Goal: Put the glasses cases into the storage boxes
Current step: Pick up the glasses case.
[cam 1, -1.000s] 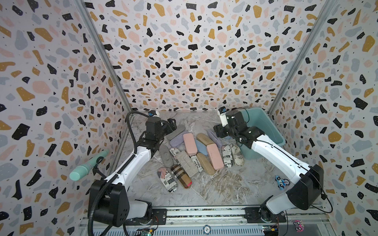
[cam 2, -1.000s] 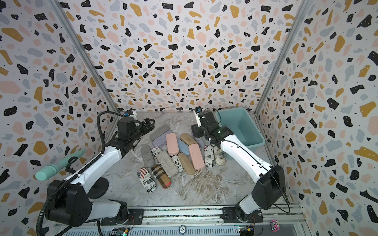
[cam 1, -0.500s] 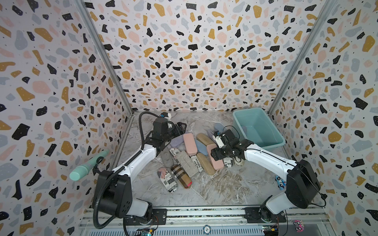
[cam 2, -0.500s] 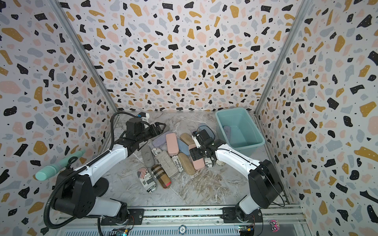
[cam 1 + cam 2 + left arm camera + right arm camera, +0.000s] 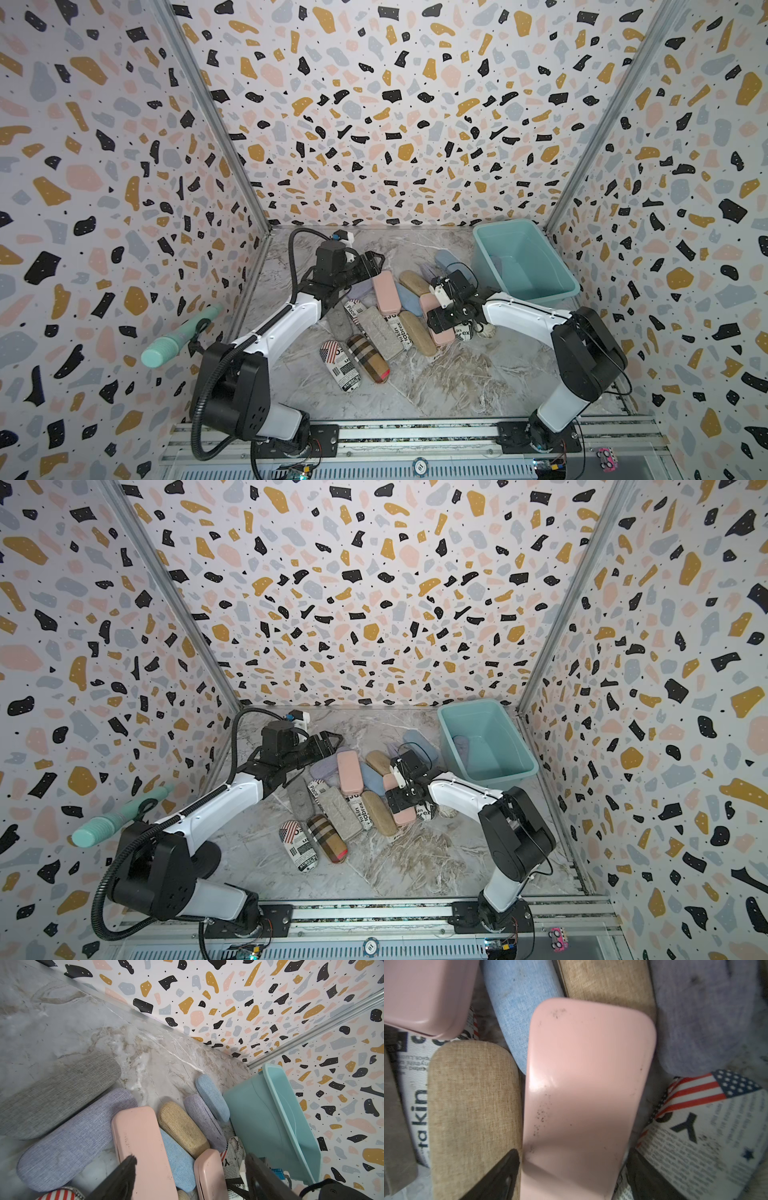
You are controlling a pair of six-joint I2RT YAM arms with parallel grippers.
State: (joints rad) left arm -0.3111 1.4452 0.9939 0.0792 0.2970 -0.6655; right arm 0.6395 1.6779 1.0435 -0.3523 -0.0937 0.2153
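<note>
now left gripper (image 5: 375, 261) agape above cases (image 5: 385, 291); right gripper (image 5: 572, 1153) astride pink case (image 5: 587, 1084), grip unclear

Left arm (image 5: 286, 320) up first: white shells on long links, chunky black joint housings, dotted holes on shoulder block. Fat ribbed black conduit (image 5: 198, 419) loops off base, slimmer black cable (image 5: 292, 262) arcs at wrist. Small white camera module (image 5: 344, 237), blue plug. Left gripper (image 5: 190, 1158): matte black tapered fingers (image 5: 124, 1176), tips scuffed. Over to right arm (image 5: 525, 318): same white-and-black scheme, thin black wire (image 5: 536, 308) along forearm. Right gripper (image 5: 572, 1153): black wedge fingers (image 5: 500, 1176). Black base plates (image 5: 509, 437) on silver rail (image 5: 415, 440).
</note>
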